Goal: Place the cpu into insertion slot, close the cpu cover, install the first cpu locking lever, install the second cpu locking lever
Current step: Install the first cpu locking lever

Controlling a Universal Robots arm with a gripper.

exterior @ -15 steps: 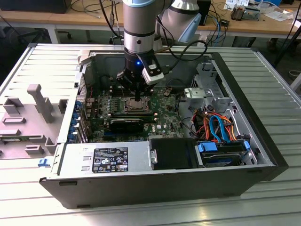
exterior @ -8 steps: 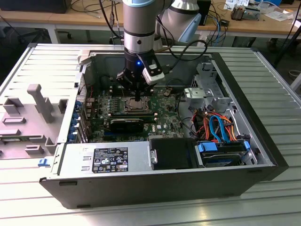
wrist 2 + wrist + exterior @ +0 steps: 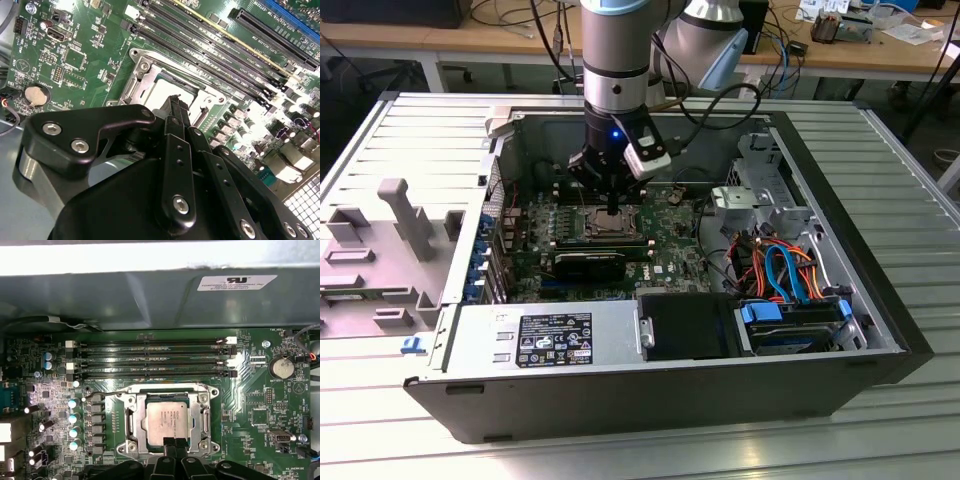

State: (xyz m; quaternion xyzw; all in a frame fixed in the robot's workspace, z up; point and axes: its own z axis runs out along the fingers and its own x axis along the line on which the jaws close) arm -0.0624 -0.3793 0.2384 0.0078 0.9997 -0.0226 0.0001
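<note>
Since the cpu already lies flat in the insertion slot, step one looks done. The cpu cover also seems down: its silver frame lies flat around the chip on the green board, w/ the chip's metal top showing through the square cutout. A thin wire lever runs along one memory-slot side of the socket; whether it's hooked or loose I can't tell. A second bit of wire shows by the socket in the second wrist view, state also unclear. So my read is roughly halfway: chip in, cover shut, both levers prob. yet to be locked.

Arm pose: in the exterior view the arm hangs straight down into the open computer case, wrist vertical, gripper right over the socket, about mid-board. In both wrist views the gripper has its two black fingers pressed together into one narrow tip, holding nothing. That tip sits over the cpu, between the memory slots on both sides of the socket, touching or just above the chip; contact not certain.
</note>
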